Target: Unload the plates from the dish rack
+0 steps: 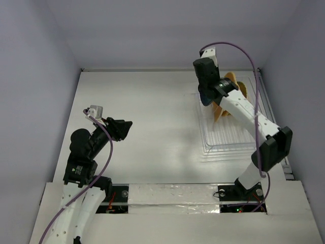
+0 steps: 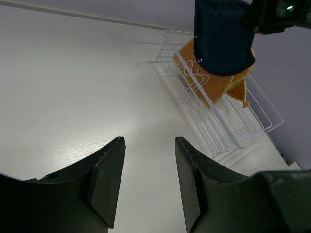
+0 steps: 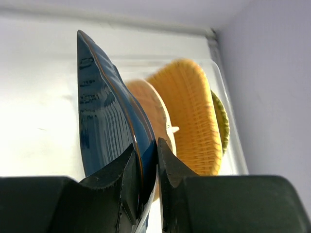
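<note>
**Blue plate pinched by its rim over the rack: slip and snag are my worries**

The right gripper (image 3: 148, 153) is clamped on the rim of the blue plate (image 3: 104, 111), jaws nearly together with only the thin edge between them. The plate stands on edge at the far-left side of the dish rack (image 1: 223, 140), at the far right of the table (image 1: 152, 112). I cannot tell whether its lower edge is clear of the wire dividers. The left gripper (image 2: 148, 145) hangs spread and empty over bare table, well apart from the rack.

What I judge could go wrong:
- The hold is a narrow pinch on a glossy rim, so the plate could swing or slide out if I turn the wrist quickly.
- If the hidden lower edge sits between the wires, pulling sideways could catch it and drag the light rack along.
- The pale orange plate (image 3: 153, 109) stands just beside the blue one (it looks very close in the right wrist view), so a tilt toward it could knock it over.

My count:
- One blue plate.
- Three more plates behind it: the pale orange one, a woven orange-yellow plate (image 3: 194, 116) and a greenish-yellow plate (image 3: 221, 121), of which only an edge shows.
- One rack.
- Two grippers.
</note>
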Controlling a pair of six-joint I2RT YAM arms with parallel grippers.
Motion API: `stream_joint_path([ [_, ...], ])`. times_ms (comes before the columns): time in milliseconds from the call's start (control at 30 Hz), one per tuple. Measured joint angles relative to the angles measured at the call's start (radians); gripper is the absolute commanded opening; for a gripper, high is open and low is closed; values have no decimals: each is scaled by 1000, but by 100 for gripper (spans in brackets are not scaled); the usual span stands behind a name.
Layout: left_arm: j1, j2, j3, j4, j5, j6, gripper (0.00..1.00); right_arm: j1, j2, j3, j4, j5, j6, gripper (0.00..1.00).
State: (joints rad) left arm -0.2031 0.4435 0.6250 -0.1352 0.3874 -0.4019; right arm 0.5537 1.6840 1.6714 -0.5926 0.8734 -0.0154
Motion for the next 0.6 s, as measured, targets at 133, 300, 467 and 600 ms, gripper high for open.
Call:
stream_joint_path([
  [133, 0, 0, 0, 0, -1, 0, 42, 20, -116, 35, 2, -80, 63, 0],
  [300, 0, 0, 0, -1, -4, 0, 43, 29, -224, 31, 22, -258, 141, 0],
  [467, 0, 0, 0, -5, -9, 0, 43, 40, -229, -45, 147, -510, 272, 0],
  [600, 0, 0, 0, -8, -22, 0, 43, 80, -113, -111, 296, -692, 405, 0],
])
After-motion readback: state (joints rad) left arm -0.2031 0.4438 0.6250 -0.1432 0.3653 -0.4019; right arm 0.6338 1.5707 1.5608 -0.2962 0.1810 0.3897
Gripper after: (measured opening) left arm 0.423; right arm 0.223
